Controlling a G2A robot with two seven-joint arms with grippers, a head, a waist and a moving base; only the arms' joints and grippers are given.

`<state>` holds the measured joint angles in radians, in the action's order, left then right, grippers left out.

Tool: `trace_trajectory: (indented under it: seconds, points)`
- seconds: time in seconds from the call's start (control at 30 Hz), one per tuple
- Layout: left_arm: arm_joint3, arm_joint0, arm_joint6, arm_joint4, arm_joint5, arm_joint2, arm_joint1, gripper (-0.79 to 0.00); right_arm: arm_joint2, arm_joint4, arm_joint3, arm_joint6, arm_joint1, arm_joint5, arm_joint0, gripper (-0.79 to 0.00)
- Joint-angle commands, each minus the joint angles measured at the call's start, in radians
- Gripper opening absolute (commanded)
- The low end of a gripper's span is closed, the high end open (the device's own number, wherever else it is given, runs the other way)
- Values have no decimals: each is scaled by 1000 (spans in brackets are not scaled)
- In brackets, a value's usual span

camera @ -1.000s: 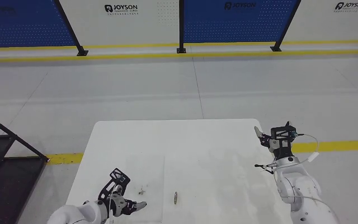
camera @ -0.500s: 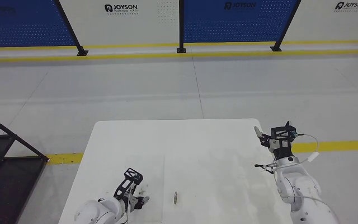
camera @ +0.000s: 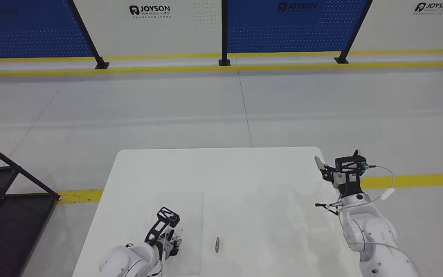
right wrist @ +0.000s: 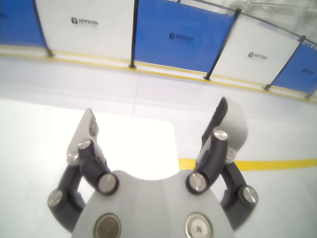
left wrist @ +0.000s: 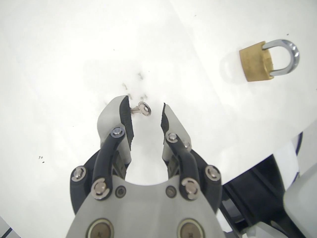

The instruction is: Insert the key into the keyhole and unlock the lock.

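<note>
A small silver key (left wrist: 141, 108) lies flat on the white table (camera: 263, 187), its round head between the tips of my left gripper (left wrist: 146, 106). That gripper is open and straddles the key; one pad (left wrist: 125, 120) touches or nearly touches the key's blade. A brass padlock (left wrist: 257, 61) with a steel shackle (left wrist: 289, 55) stands upright a short way off; in the top view the padlock (camera: 217, 243) sits just right of my left gripper (camera: 173, 244). My right gripper (right wrist: 158, 115) hangs open and empty over the table's far right corner, where the top view shows the right arm (camera: 344, 173).
Small dark specks (left wrist: 133, 85) mark the table around the key. The table's near edge (left wrist: 284, 139) runs close to the padlock. Blue and white fence panels (camera: 221, 24) stand across the floor behind the table.
My left arm has moved down and slightly sideways, bringing its gripper down to the key. The right arm and the padlock have stayed put.
</note>
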<state>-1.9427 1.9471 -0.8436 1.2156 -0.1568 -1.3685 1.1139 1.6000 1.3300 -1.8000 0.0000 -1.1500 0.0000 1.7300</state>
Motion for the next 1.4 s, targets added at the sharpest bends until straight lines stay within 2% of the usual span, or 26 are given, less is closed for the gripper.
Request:
trace_trajectory:
  seconds: [0.0,0.4,0.47,0.53,0.6,0.77,1.1,1.23,1.37]
  points:
    - [5,-5,-1,4,7,5,0,-471,0,0,0,0,0,0,0,0]
    - [34,-35,-14,-30,8,-1,-3,-640,0,0,0,0,0,0,0,0]
    - [32,-35,-12,-34,9,-2,-4,-702,0,0,0,0,0,0,0,0]
    - [31,-34,-10,-35,9,-3,-5,-702,0,0,0,0,0,0,0,0]
    - [30,-33,-7,-35,10,-4,-5,-745,0,0,0,0,0,0,0,0]
    - [29,-32,-1,-38,11,-8,-7,-785,0,0,0,0,0,0,0,0]
    - [-2,-9,44,-31,19,-32,-13,-785,0,0,0,0,0,0,0,0]
    - [-29,24,120,-27,24,-52,-15,-785,0,0,0,0,0,0,0,0]
    - [-51,77,237,-83,-19,-102,-19,-785,0,0,0,0,0,0,0,0]
